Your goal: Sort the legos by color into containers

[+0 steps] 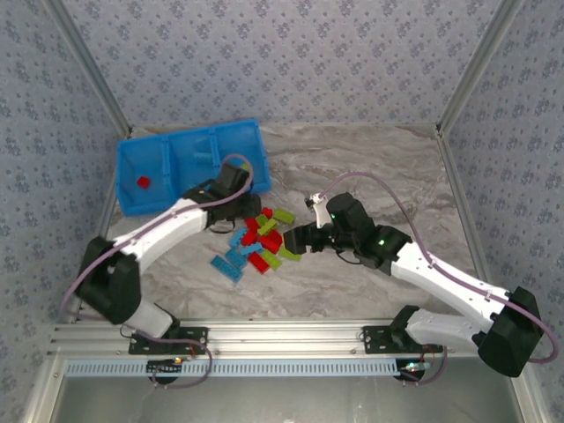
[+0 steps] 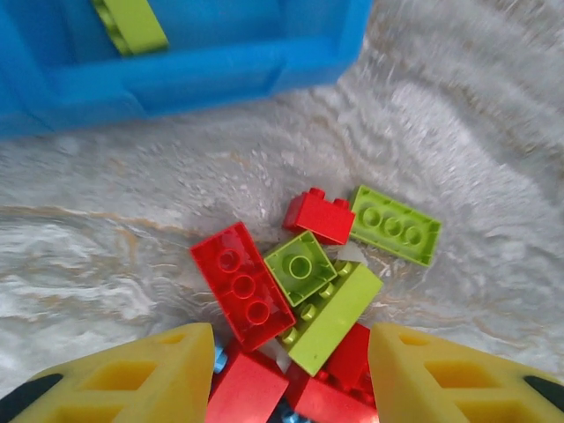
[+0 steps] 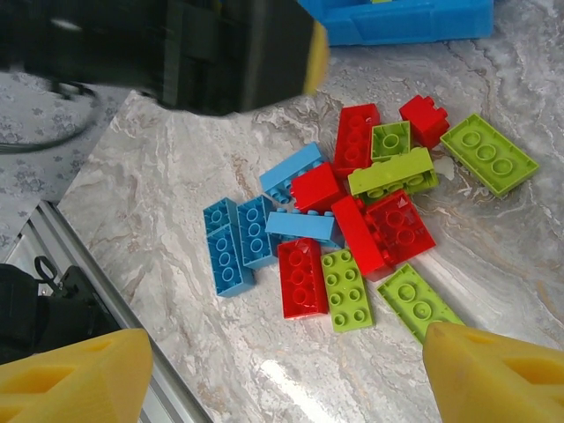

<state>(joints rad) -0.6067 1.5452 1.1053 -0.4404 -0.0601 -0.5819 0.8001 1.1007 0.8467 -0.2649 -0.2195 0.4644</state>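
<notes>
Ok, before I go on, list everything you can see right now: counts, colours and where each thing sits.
tray: one, bright blue, three compartments, far left of the table.
table: one, grey marbled, under everything.
red legos: about six, in the loose pile at mid-table; one more in the tray's left compartment.
lime legos: about five, in the pile; one more inside the tray.
light blue legos: about four, on the pile's near left side.
left gripper: one, yellow fingers, open, over the pile.
right gripper: one, yellow fingers, open, by the pile's right side.
</notes>
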